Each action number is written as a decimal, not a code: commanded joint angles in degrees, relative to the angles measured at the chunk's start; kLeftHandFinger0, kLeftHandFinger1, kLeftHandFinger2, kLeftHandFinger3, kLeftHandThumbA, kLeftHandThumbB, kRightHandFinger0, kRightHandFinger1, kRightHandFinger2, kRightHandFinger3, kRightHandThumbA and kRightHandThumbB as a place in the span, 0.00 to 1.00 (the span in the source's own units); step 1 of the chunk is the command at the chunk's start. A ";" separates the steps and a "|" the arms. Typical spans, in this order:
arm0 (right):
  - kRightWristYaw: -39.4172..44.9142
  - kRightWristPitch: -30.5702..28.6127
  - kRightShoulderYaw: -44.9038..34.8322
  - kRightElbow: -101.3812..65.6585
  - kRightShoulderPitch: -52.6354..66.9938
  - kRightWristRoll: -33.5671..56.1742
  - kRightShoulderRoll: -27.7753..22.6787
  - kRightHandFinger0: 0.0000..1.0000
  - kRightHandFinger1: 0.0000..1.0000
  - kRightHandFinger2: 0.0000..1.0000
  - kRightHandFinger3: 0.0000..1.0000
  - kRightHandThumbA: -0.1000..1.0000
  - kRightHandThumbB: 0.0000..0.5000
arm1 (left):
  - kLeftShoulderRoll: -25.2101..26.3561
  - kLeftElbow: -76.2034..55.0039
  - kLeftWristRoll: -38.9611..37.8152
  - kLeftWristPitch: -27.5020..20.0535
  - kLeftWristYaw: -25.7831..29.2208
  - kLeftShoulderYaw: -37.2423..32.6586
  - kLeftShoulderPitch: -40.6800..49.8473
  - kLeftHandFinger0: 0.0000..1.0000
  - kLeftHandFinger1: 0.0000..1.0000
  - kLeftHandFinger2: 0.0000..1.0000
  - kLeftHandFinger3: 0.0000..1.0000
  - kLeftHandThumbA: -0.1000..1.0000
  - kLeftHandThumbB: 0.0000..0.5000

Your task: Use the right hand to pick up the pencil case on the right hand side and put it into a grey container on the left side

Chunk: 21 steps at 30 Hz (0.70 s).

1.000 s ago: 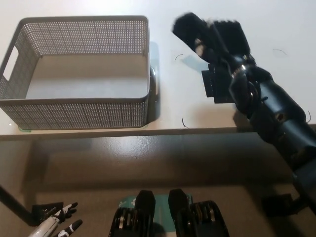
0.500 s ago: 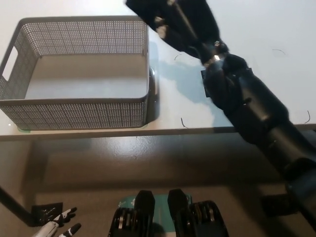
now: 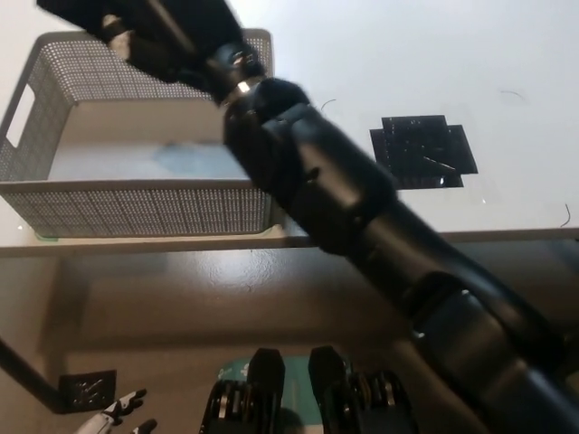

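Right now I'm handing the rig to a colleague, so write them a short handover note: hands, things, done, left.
Right hand: black, reaching across over the far rim of the grey container; blurred, so whether it is shut on the pencil case cannot be told.
Left hand: white, resting at the lower left edge of view, state unclear.
Pencil case: not separately visible; none lies on the white table, only a black patch on the right.
Done: arm brought over the container.
Left: confirm the case, release it inside, withdraw.

The right robot hand [image 3: 136,32] is blurred, cut off at the top edge, its grip unreadable.
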 commanded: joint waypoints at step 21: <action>2.20 -2.12 -1.85 11.66 -4.25 2.50 -1.06 0.64 0.81 1.00 1.00 0.73 0.69 | 0.71 -2.46 0.57 0.31 -1.09 -0.66 -0.79 0.91 0.87 0.89 1.00 0.96 0.63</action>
